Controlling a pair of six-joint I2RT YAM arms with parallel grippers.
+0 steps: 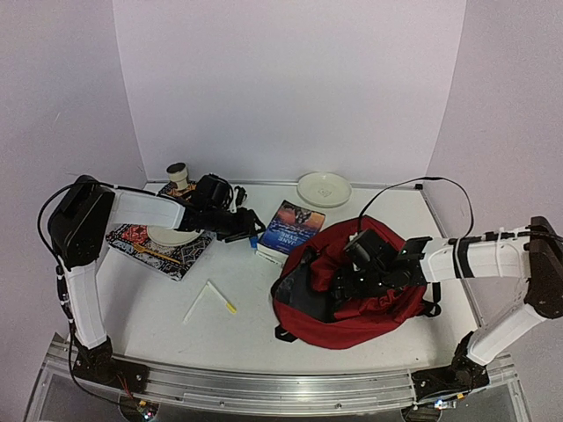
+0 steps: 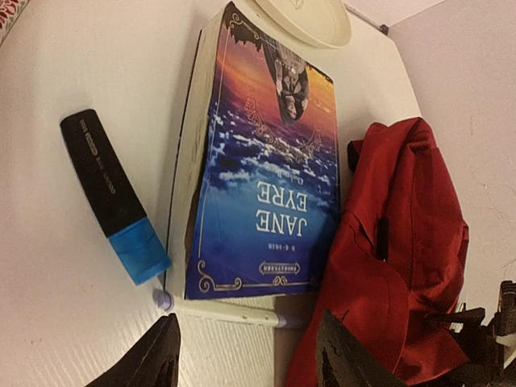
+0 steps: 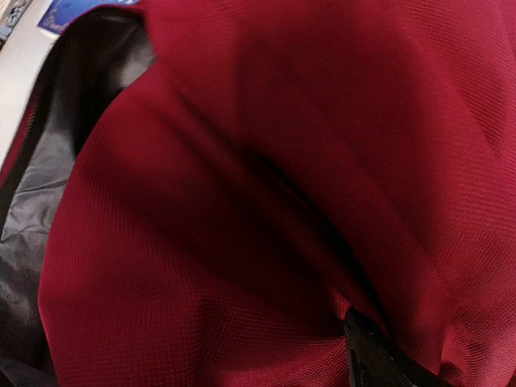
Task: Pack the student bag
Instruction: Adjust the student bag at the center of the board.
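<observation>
The student bag (image 1: 369,286) is a dark-red backpack lying at the right of the table, its mouth open toward the left with the dark lining showing. My right gripper (image 1: 345,283) rests on its top by the opening. In the right wrist view red fabric (image 3: 242,201) fills the frame and a fold runs into my one visible finger (image 3: 371,359). My left gripper (image 1: 246,227) is open and empty, low over the table. Its fingertips (image 2: 165,339) are in the air by the left side of a Jane Eyre book, with a white pen (image 2: 226,311) lying at the book's near edge. The bag (image 2: 395,250) touches the book's right side.
A black highlighter with a blue cap (image 2: 113,193) lies left of the book. A white plate (image 1: 324,188) stands at the back. A patterned mat (image 1: 158,251) with a dish is at the left, with a small cup (image 1: 179,173) behind it. White and yellow sticks (image 1: 211,299) lie in the middle front.
</observation>
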